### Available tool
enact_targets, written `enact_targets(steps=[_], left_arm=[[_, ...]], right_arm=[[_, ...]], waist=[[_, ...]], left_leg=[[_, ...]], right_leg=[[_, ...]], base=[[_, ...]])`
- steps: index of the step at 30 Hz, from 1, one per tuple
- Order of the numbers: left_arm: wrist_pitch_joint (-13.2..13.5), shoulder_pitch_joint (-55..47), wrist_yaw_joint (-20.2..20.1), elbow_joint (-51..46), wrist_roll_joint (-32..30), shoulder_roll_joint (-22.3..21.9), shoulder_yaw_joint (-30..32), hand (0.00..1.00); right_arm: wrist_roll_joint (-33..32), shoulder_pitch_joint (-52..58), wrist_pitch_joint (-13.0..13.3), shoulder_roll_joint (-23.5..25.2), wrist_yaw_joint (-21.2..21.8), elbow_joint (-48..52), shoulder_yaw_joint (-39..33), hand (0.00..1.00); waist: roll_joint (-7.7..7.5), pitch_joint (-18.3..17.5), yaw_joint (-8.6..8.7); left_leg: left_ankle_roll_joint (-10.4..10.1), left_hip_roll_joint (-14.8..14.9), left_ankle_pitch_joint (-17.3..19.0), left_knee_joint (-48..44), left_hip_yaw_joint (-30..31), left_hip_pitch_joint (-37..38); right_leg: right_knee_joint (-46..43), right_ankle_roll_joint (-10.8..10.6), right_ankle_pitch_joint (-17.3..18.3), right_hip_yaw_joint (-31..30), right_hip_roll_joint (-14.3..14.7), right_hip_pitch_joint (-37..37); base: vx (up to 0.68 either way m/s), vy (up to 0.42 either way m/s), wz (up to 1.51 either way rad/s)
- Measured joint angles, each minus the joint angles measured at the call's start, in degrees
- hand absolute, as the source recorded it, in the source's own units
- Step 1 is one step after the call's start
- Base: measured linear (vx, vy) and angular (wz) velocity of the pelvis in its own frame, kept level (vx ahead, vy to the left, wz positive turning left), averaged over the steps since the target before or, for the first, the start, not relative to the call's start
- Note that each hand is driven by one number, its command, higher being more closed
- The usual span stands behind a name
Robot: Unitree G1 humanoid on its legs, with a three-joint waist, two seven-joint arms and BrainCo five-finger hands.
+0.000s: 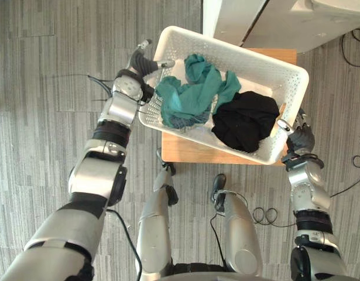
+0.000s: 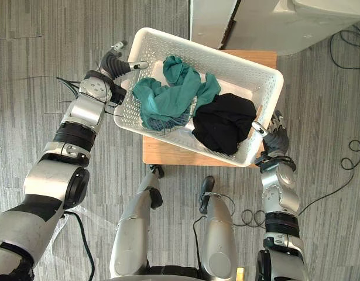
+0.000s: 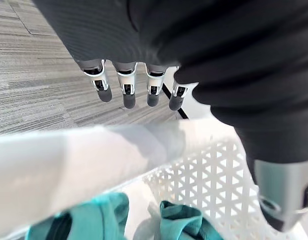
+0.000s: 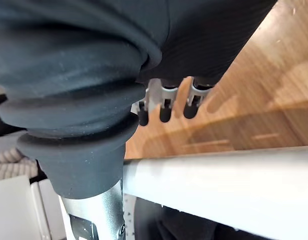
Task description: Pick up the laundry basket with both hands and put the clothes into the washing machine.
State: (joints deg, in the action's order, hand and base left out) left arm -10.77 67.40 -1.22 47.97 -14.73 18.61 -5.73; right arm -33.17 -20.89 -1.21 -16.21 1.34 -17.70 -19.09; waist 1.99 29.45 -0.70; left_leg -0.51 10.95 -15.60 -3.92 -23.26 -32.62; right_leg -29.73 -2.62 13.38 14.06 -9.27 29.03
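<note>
Both hands are open at the short ends of one white laundry basket [image 1: 244, 57]. The left hand [image 1: 141, 61] and the right hand [image 1: 301, 139] each straddle the rim, thumb inside and fingers outside. The basket's long axis runs from hand to hand across the robot's front, skewed so the left end sits farther forward. Beneath it is one small wooden table [image 1: 185, 149]; whether it rests there or is lifted clear cannot be told. Inside lie a teal tangle [image 1: 188, 96], one piece or two, nearer the left hand, and one black garment [image 1: 245, 120] nearer the right. The white washing machine [image 1: 285, 20] stands just beyond the basket's far long side, ahead and to the right, so the load likely goes forward.
</note>
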Motion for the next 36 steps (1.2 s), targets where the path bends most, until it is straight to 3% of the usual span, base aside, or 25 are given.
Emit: enact_targets(steps=[8,13,17,22,26,36], left_arm=[[0.0,-0.4,-1.6,0.1,-1.9,2.7,-7.6,0.00],[0.1,-0.4,-2.7,1.2,-1.9,3.5,-10.5,0.00],[0.2,1.8,-4.0,3.7,-2.0,4.6,-13.6,0.00],[0.2,5.1,-5.0,6.9,-4.1,5.5,-16.4,0.00],[0.1,6.4,-5.0,7.9,-5.4,6.3,-17.3,0.00],[-0.3,8.6,-2.6,8.7,-7.5,6.0,-16.0,0.00]], right_arm=[[-3.3,-3.2,-0.3,-2.5,-0.3,-0.4,-0.1,0.00],[-3.2,-12.6,-2.6,-7.0,0.2,-10.7,0.7,0.00],[-2.0,-18.0,-4.2,-10.3,3.0,-17.6,3.6,0.00],[2.4,-25.3,-4.3,-14.7,6.8,-27.3,9.8,0.00],[5.1,-28.8,-4.3,-15.2,7.6,-33.1,15.2,0.00],[19.4,-31.7,-3.9,-17.2,7.4,-36.2,21.4,0.00]], waist=[[0.01,0.0,-0.04],[0.01,0.0,-0.10],[0.01,0.0,0.08],[0.02,0.0,0.68],[0.02,0.0,1.34],[-0.21,-0.1,1.39]], left_leg=[[0.0,-0.2,0.0,1.9,0.0,0.0],[0.6,-0.2,-0.4,1.9,0.3,0.0],[0.6,-0.2,-0.4,1.9,1.2,-0.1],[0.4,-0.2,-0.2,1.8,1.9,-1.2],[0.4,-0.1,-0.1,1.8,2.0,-1.9],[0.3,0.3,-0.1,0.9,2.1,-2.8]], right_leg=[[-0.3,0.0,-0.1,-0.4,0.1,1.6],[-1.0,0.0,-0.1,-0.3,0.1,1.7],[-1.3,0.0,-0.1,0.0,0.2,1.7],[-2.1,0.0,0.0,0.3,0.1,2.8],[-2.6,0.0,0.0,0.7,0.1,3.5],[-3.1,0.0,0.0,0.5,0.2,4.4]], base=[[0.02,-0.044,-0.05],[0.04,-0.064,0.02],[0.03,-0.069,0.02],[-0.01,-0.041,0.04],[-0.01,-0.035,0.04],[0.02,-0.044,-0.01]])
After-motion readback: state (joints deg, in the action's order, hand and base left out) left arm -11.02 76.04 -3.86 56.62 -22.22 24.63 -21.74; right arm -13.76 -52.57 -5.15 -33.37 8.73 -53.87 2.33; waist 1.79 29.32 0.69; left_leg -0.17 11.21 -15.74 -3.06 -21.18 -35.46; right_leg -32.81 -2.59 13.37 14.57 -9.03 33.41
